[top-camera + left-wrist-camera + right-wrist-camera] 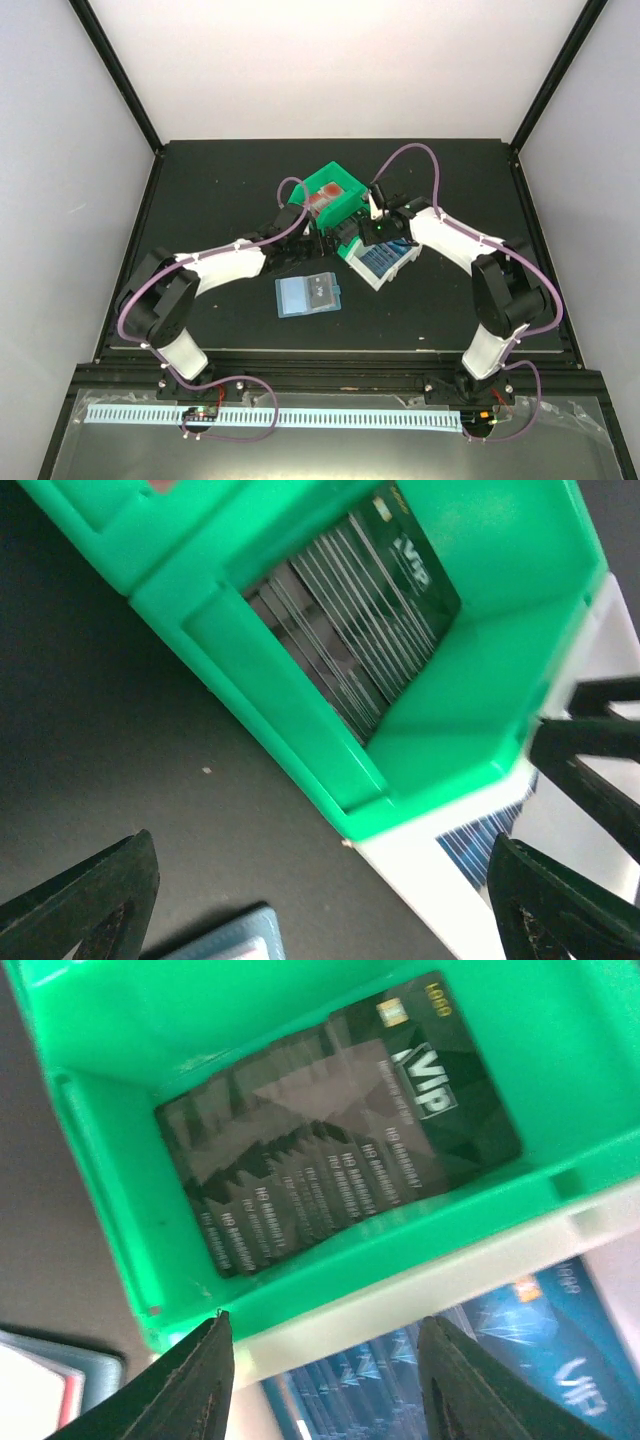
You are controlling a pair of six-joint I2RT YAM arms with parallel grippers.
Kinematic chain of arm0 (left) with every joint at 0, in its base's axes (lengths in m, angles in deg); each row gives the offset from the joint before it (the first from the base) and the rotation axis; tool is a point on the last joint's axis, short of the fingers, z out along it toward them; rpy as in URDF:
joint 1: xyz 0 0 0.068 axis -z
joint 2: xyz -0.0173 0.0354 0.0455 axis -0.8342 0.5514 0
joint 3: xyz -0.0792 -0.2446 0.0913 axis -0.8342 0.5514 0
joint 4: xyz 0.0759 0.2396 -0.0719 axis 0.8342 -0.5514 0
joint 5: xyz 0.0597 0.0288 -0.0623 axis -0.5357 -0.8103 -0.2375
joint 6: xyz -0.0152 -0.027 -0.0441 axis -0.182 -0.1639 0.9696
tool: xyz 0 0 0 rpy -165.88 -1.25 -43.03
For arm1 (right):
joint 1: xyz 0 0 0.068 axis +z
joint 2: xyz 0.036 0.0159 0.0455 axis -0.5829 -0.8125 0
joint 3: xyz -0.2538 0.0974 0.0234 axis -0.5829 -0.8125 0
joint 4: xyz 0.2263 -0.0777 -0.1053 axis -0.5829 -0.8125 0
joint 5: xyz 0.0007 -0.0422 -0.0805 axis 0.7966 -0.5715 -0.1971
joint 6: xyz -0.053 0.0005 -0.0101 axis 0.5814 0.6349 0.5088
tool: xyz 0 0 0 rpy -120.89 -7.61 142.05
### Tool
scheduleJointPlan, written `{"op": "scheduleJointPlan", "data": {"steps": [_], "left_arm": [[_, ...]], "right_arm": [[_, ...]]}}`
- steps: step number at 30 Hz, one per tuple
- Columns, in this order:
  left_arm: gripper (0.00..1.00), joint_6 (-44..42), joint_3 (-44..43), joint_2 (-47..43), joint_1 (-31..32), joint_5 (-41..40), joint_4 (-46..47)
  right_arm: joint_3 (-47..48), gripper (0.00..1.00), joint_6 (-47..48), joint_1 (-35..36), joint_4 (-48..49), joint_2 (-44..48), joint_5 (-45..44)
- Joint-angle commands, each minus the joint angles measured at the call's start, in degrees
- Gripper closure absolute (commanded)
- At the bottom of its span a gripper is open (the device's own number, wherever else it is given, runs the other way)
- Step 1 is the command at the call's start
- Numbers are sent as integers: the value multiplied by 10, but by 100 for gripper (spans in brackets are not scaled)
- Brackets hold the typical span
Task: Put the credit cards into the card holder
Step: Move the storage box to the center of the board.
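Note:
The card holder [308, 295] lies open and flat on the black table, near the middle front. A stack of dark VIP credit cards [340, 1130] fills one compartment of the green bin [335, 195]; red-and-white cards [322, 199] lie in its other compartment. Blue credit cards [480, 1360] lie in the white bin [383, 265] beside it. My left gripper [320, 880] is open and empty, over the bare table at the bins' near corner. My right gripper [325, 1340] is open and empty, above the seam between the green and white bins. Its dark fingers [600, 750] show in the left wrist view.
The two bins touch each other at the table's middle. The card holder's corner [230, 940] lies just in front of my left gripper and shows at the lower left of the right wrist view [60, 1380]. Black frame posts and pale walls surround the table.

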Motion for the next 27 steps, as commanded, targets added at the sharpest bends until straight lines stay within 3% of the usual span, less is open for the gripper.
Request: {"op": "scheduleJointPlan", "data": {"steps": [1, 6, 14, 21, 27], "left_arm": [[10, 19, -16, 34, -34, 60, 54], [12, 14, -43, 69, -41, 111, 71], [13, 42, -65, 123, -35, 123, 79], [14, 49, -91, 149, -22, 111, 79], [15, 55, -113, 166, -2, 73, 57]], "right_arm": [[2, 49, 54, -3, -51, -4, -87], [-8, 54, 102, -4, -95, 12, -88], [-19, 55, 122, -28, -119, 13, -93], [-31, 41, 116, -29, -71, 90, 27], [-52, 41, 118, -48, -87, 121, -3]]}}
